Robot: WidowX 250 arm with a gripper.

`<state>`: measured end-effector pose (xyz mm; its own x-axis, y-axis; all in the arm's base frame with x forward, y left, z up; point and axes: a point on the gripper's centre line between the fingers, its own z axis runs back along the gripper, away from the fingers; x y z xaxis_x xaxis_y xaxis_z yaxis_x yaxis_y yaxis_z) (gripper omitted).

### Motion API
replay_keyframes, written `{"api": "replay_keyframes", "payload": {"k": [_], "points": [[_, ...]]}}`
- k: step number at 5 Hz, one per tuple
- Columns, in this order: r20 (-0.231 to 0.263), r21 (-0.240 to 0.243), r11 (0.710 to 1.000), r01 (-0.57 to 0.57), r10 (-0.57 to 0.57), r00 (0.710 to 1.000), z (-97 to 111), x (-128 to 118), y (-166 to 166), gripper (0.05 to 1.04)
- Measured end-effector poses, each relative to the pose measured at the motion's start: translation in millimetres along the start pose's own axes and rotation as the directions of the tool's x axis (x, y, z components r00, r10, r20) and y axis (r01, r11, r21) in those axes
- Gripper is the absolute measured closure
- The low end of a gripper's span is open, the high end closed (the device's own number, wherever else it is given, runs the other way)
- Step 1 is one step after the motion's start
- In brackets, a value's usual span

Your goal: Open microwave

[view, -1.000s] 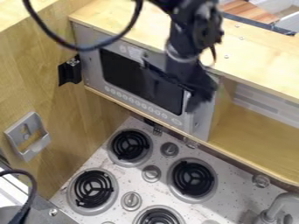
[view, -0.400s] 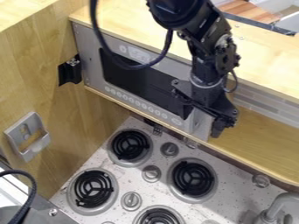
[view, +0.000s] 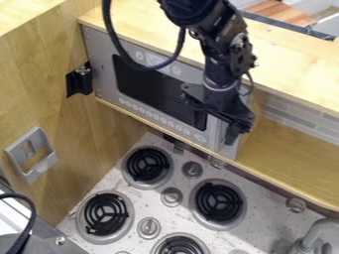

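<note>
Fingers of the black two-finger gripper (view: 229, 130): angled downward, right of the frame's centre; whether spread or pressed together, cannot tell; contact with the microwave, likewise uncertain. Silver-grey, box-shaped toy microwave (view: 104, 74), with dark rectangular window and row of round buttons: upper middle of the frame, slanting down to the right, under a pale wooden top (view: 291, 64); its right end behind the gripper. Black jointed arm (view: 222, 54): entering from the top edge, dark cable (view: 114, 39) looped across the microwave's upper front. Speckled metal stovetop (view: 179, 173) with black coil burners: lower middle; curved grey faucet (view: 314, 230): lower right corner; grey slotted metal bracket (view: 22, 171): left wooden wall.
</note>
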<state>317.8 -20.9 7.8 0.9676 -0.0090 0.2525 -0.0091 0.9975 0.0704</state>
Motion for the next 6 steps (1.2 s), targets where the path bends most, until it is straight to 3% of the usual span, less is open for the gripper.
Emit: {"api": "replay_keyframes", "payload": {"k": [1,4,6], "points": [[0.024,0.001,1.0,-0.014,0.014,1.0,1,7,6,0.085],[0.029,-0.037,0.999,0.025,-0.024,0.999,-19,22,2,0.117],[0.027,-0.007,1.0,0.01,-0.009,1.0,-20,20,7,0.691]]}}
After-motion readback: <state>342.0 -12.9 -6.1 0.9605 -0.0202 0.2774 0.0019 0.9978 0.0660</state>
